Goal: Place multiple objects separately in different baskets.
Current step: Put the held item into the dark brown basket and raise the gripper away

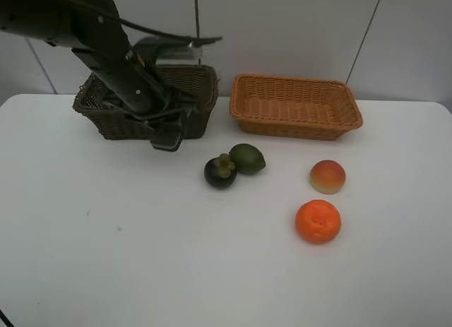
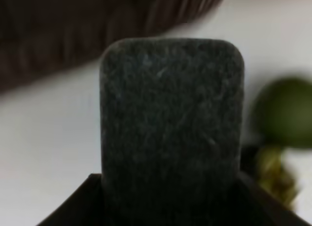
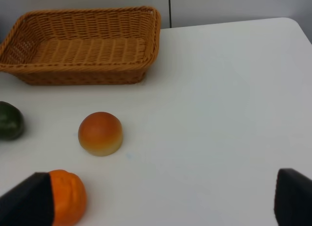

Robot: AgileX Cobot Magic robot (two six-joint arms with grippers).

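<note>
The dark flat case (image 2: pixel 170 123) is being gripped by the left hand (image 1: pixel 168 138), jaws narrow, just outside the front wall of the dark brown basket (image 1: pixel 201 94) — not yet in. The right hand (image 3: pixel 158 202) is being held wide, empty. The orange (image 1: pixel 318 221), peach (image 1: pixel 328 176), green citrus (image 1: pixel 247 158) and mangosteen (image 1: pixel 219 171) are being left on the table (image 1: pixel 106 256), the light orange-tan basket (image 1: pixel 296 101) unfilled — rim clearance needed; table open ahead.

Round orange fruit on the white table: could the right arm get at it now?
Probably yes: the round orange fruit lies well below the right arm's open fingers, nothing between them.
</note>
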